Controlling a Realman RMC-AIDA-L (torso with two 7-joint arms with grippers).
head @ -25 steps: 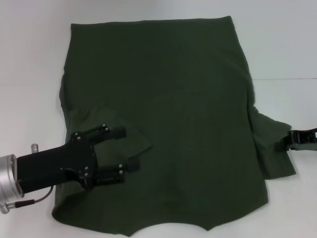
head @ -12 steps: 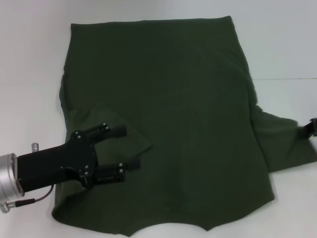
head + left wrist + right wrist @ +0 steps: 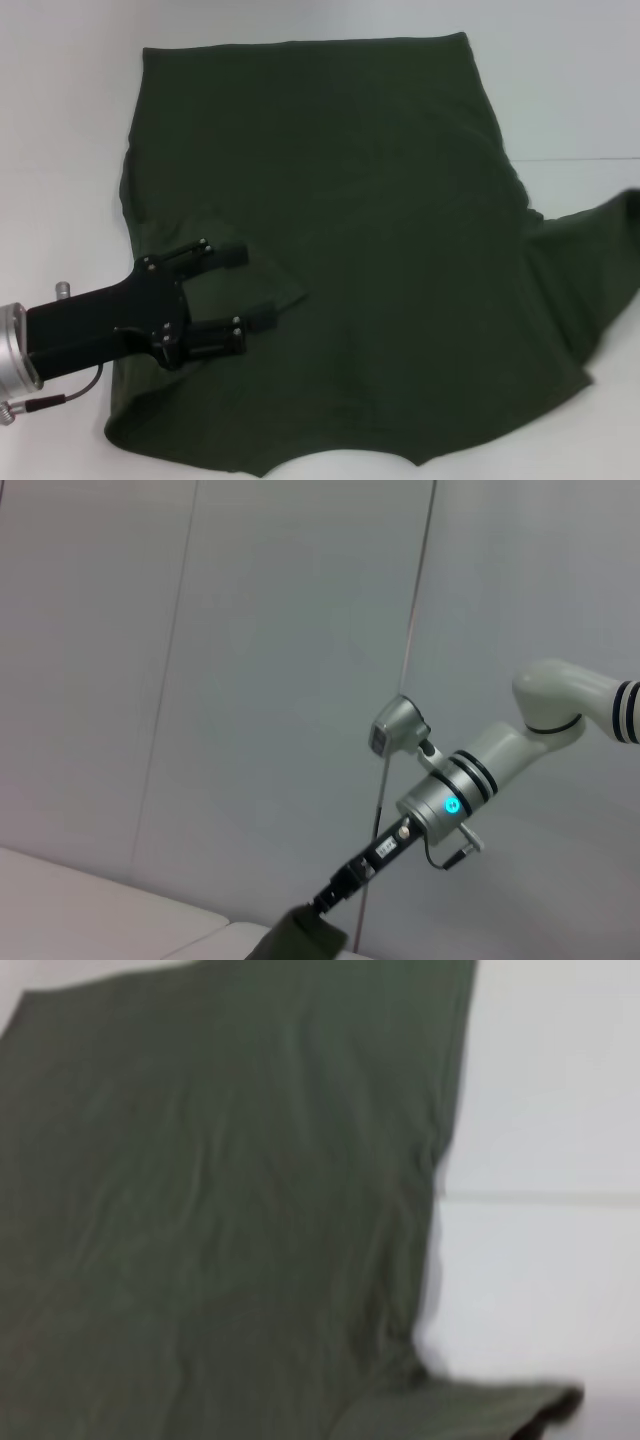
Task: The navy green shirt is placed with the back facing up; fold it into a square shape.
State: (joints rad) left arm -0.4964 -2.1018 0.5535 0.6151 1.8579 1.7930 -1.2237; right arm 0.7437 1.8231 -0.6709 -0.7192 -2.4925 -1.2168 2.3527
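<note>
The navy green shirt (image 3: 350,230) lies spread on the white table, plain side up. Its left sleeve (image 3: 240,270) is folded inward onto the body. My left gripper (image 3: 255,285) is open and hovers over that folded sleeve, holding nothing. The shirt's right sleeve (image 3: 605,240) is lifted and stretched toward the right edge of the head view. My right gripper is outside the head view. The left wrist view shows it far off (image 3: 335,892), shut on a tip of the green cloth (image 3: 300,938). The right wrist view shows the shirt's body (image 3: 220,1210) and the sleeve's edge.
The white table (image 3: 60,150) surrounds the shirt, with a seam line on its right part (image 3: 580,158). A grey panelled wall (image 3: 200,680) shows in the left wrist view. The shirt's neckline lies close to the table's front.
My right gripper has moved right and up, out of the head view, pulling the right sleeve outward and lifting it. My left gripper has shifted slightly left, still open.
</note>
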